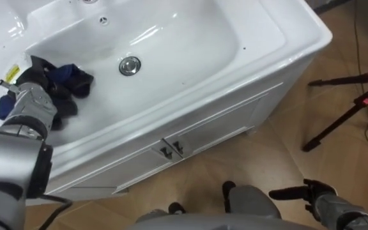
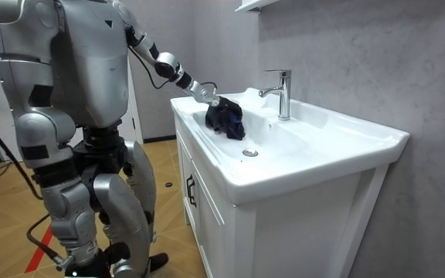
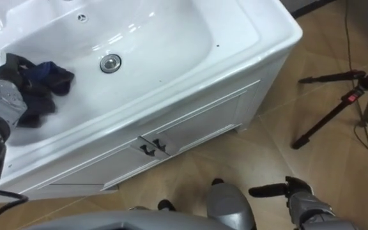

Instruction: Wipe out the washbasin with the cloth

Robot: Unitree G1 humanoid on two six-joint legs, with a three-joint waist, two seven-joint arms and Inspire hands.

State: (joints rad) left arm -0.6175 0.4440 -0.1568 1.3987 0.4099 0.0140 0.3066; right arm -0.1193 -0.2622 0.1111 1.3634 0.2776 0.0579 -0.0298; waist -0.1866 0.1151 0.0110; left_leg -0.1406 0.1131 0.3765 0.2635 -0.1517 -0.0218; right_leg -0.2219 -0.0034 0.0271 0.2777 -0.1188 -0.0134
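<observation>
Room view: left hand [image 2: 209, 94] seemingly grips cloth [image 2: 226, 120].

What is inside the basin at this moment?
A dark blue cloth lies bunched at the left side of the basin with the left hand on it; the metal drain sits at the middle. The basin surface under the cloth is covered, so its state cannot be seen.

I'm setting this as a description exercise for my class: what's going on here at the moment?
A humanoid robot stands at a white basin on a cabinet. Its left hand reaches into the bowl and meets a bunched dark blue cloth on the bowl's slope, to the robot's left of the drain. Its right hand hangs open, low by its side.
</observation>
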